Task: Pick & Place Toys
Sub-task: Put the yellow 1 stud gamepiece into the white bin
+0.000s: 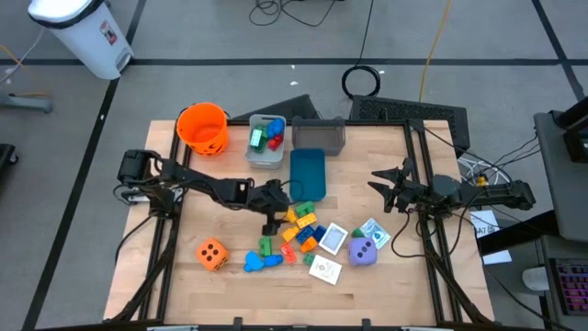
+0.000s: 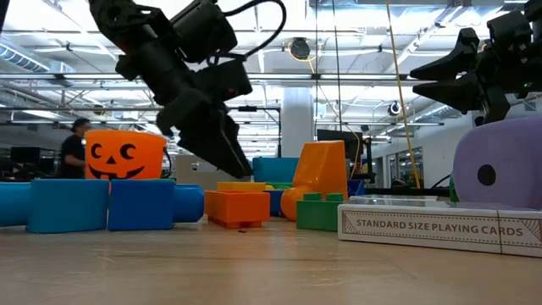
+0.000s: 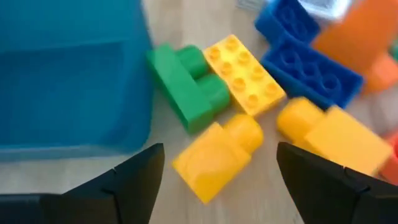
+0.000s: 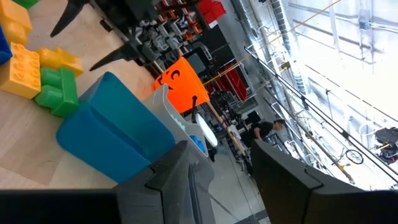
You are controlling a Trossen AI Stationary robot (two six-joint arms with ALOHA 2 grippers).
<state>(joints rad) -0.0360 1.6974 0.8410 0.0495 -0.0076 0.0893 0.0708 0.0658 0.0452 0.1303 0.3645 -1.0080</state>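
Multicoloured plastic blocks lie in a loose pile at the table's middle. My left gripper stands open just left of the pile, slanting down. In the left wrist view its fingers flank a yellow block without touching it; a green block and a flat yellow block lie beyond. An orange dotted die, a purple die and picture cards rest flat on the table. My right gripper waits open, raised at the right side.
A blue bin stands right behind the pile, close to my left gripper. A clear bin with a few toys, a grey bin and the orange pumpkin bucket line the far edge. Two blue blocks lie near the front.
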